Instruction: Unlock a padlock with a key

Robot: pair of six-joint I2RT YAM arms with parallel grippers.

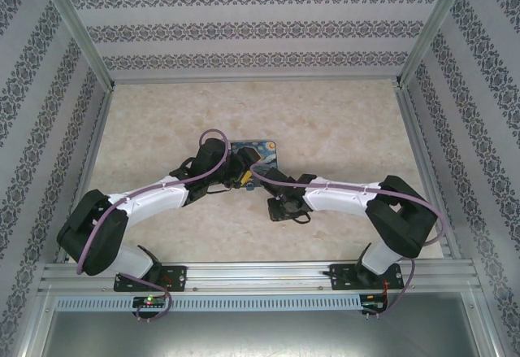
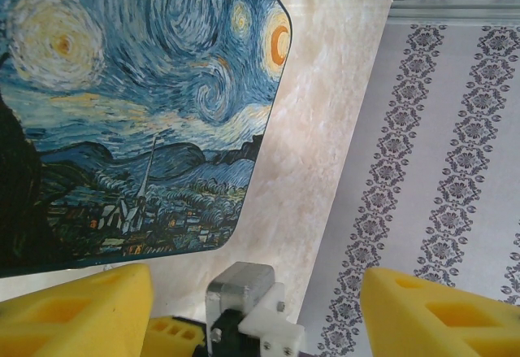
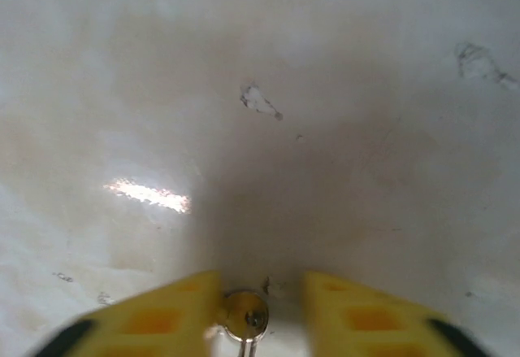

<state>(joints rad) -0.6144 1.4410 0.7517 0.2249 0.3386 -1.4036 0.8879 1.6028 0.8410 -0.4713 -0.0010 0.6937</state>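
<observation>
Right now a flat mat sits near the middle of the bench (image 1: 341, 121), just past the two wrists, partly covered by the left arm's black links in the overhead view. From the left wrist camera its face (image 2: 138, 113) is close and sharp. The mat is printed with a painted night sky of thick blue swirls, pale yellow-white stars and an orange crescent moon in the upper right corner. A dark tree shape runs up the left edge, and a little village with a thin church spire lies along the bottom. The corners I can see are cut off at an angle, and the edge is dark.

My left pincer (image 2: 258, 292) is released. Its two yellow fingers (image 2: 81, 316) stand wide apart with nothing between them, just below the mat's lower edge and not touching it.

My right pincer (image 3: 262, 292) points down at bare, pale bench, its yellow fingers close together. A small round silvery piece (image 3: 244, 316) with a hole sits in the gap, against one finger. I cannot tell whether it is the key, nor whether the pincer is clenched on it.
</observation>
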